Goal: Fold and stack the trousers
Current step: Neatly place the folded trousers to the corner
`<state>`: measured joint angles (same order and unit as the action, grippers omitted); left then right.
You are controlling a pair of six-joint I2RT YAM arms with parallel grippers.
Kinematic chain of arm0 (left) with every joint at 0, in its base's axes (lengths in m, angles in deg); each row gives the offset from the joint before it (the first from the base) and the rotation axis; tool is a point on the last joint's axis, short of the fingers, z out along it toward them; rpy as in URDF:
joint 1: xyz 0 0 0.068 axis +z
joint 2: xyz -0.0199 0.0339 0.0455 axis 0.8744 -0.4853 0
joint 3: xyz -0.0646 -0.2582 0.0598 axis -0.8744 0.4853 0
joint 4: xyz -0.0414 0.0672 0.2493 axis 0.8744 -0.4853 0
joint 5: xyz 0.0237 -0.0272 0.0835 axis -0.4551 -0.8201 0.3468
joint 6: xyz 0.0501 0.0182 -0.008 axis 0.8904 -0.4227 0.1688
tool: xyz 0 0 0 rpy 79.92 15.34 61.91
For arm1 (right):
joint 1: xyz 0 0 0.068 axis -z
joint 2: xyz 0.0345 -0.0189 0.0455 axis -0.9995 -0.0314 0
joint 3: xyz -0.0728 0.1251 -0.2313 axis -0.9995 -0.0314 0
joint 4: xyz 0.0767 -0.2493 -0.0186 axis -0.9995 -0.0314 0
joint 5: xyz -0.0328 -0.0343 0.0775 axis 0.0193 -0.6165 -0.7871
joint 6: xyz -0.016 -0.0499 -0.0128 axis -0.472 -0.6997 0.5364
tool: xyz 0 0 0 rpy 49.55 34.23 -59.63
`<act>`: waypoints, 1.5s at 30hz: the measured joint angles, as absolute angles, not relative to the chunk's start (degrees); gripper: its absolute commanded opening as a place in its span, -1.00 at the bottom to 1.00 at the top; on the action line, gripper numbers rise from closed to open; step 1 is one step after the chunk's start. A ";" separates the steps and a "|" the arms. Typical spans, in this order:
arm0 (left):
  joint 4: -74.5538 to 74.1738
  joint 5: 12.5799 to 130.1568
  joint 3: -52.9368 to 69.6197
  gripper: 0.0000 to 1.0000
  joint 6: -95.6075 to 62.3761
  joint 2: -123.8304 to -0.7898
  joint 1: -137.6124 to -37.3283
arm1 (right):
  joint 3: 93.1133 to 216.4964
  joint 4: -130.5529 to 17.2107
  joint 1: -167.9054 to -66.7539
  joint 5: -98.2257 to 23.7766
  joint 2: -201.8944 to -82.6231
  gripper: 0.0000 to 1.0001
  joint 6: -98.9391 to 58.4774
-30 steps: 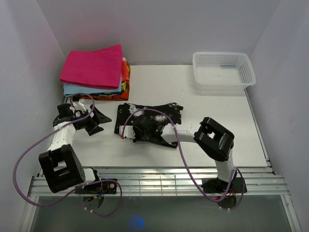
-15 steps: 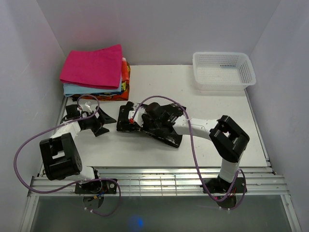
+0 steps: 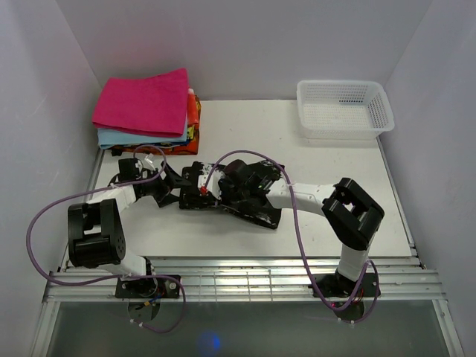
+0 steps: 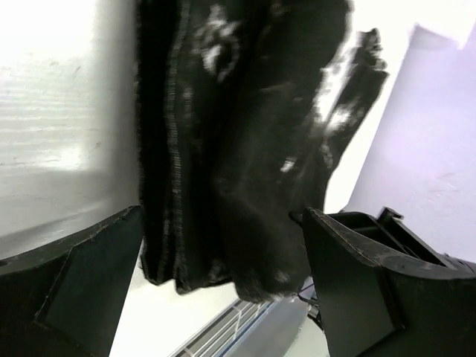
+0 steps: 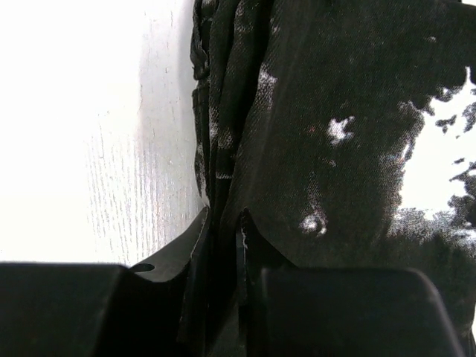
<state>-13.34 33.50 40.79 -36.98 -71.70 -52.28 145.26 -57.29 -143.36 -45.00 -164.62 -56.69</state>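
Observation:
The black trousers [image 3: 256, 208] with white splotches lie folded into a thick bundle in the middle of the table. My right gripper [image 3: 196, 186] reaches across them to their left end. In the right wrist view it [image 5: 223, 227] is shut on the folded edge of the trousers [image 5: 327, 111]. My left gripper [image 3: 169, 190] sits at the bundle's left end, open. In the left wrist view the trousers [image 4: 238, 149] fill the space between its wide fingers [image 4: 74, 297], and whether they touch the cloth I cannot tell.
A stack of folded cloths, magenta-pink on top [image 3: 143, 104], stands at the back left corner. A white mesh basket [image 3: 344, 108] sits at the back right. Walls close in the table on both sides, and a metal grille [image 3: 238, 279] runs along its front edge.
The right arm stayed almost in place, holding the trousers' edge. The left gripper swung right, from well apart to the bundle's left end, staying open.

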 measured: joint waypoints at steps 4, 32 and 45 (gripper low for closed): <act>-15.13 37.28 40.79 0.96 -36.48 -73.36 -54.08 | 144.99 -57.29 -143.36 -44.98 -164.62 -0.84 -57.09; 4.19 28.74 45.94 0.53 -48.21 -82.04 -59.21 | 143.97 -56.92 -141.65 -51.45 -162.12 -0.84 -46.77; -8.80 30.42 32.52 -1.00 -37.20 -84.07 -65.16 | 139.81 -55.93 -141.87 -50.53 -158.10 -0.54 -49.22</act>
<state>-8.80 30.42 32.52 -37.20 -84.07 -65.16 139.81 -55.93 -141.87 -50.53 -158.10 -49.22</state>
